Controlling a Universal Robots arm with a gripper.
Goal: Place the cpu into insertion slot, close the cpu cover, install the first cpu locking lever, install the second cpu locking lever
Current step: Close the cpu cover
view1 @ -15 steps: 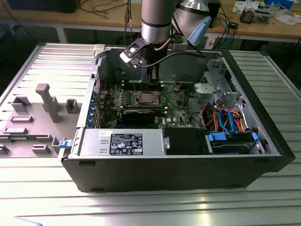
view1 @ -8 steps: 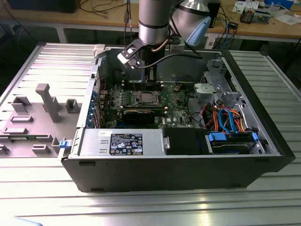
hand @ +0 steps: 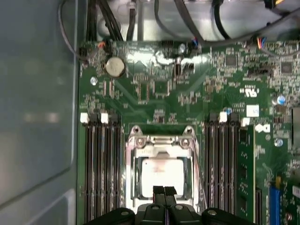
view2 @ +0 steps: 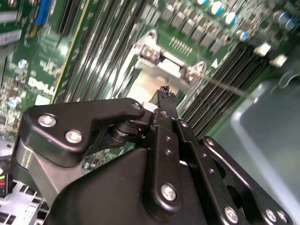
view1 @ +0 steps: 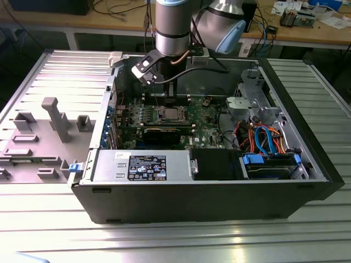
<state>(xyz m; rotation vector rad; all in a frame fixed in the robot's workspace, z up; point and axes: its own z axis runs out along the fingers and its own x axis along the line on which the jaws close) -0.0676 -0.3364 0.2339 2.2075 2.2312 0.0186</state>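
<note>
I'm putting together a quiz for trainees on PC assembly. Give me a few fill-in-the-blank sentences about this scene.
The silver chip sits in the socket of the ___ board.
Long black memory slots run along ___ sides of the socket.
The gripper hangs at the socket's edge with its fingers ___.
Missing words: green; both; shut.

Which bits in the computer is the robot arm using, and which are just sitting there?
In the job: cpu, cpu cover, gripper.
Just there: memory slots, round battery, blue and orange cables, grey post.
</note>
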